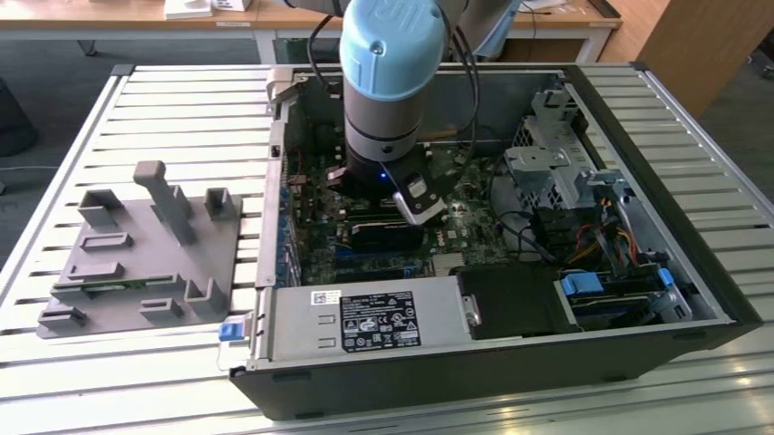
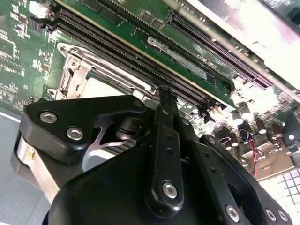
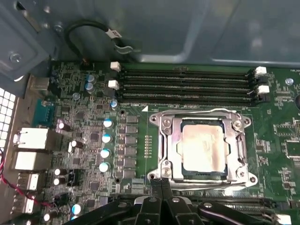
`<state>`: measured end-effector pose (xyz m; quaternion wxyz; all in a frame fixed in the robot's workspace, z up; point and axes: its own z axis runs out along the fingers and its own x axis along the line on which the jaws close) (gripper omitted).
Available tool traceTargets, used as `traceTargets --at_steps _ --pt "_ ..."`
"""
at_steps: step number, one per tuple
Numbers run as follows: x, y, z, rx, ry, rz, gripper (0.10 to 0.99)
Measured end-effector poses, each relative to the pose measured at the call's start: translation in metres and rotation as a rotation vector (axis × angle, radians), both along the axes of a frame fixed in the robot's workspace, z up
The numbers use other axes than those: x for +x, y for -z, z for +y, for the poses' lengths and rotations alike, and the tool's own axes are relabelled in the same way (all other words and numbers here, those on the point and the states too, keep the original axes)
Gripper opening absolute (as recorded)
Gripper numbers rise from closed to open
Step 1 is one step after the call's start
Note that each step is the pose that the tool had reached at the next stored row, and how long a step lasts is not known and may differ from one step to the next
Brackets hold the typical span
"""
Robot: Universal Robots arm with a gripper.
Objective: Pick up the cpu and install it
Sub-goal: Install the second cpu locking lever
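The cpu [image 3: 204, 147], a silvery square chip, lies flat inside the metal socket frame [image 3: 164, 140] on the green motherboard in the first wrist view. My gripper [image 3: 159, 182] hovers just beside the socket's near edge. Its two thin black fingers are pressed together with nothing between them. In the second wrist view the gripper [image 2: 165, 91] points down next to the socket frame [image 2: 77, 70]. The exterior view has the arm reaching down into the open computer case, with the gripper [image 1: 407, 205] low over the board's middle.
Black memory slots [image 3: 187, 84] run along the far side of the socket. A power supply [image 1: 362, 322], a drive cage [image 1: 545, 163] and cables crowd the case. A grey fixture [image 1: 133, 263] with a green memory stick [image 1: 115, 285] sits on the slatted table at the exterior view's left.
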<state>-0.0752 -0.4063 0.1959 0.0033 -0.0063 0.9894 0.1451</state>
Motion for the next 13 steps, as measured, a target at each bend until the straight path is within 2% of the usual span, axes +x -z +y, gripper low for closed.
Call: traceTargets --at_steps 4,11,13 --pt "0.0 0.0024 0.0 0.018 0.0 0.0 0.106" --pt "-0.0005 0.0045 0.0 0.033 0.0 -0.0001 0.106" --pt "-0.004 0.0057 0.0 0.037 0.0 0.0 0.106"
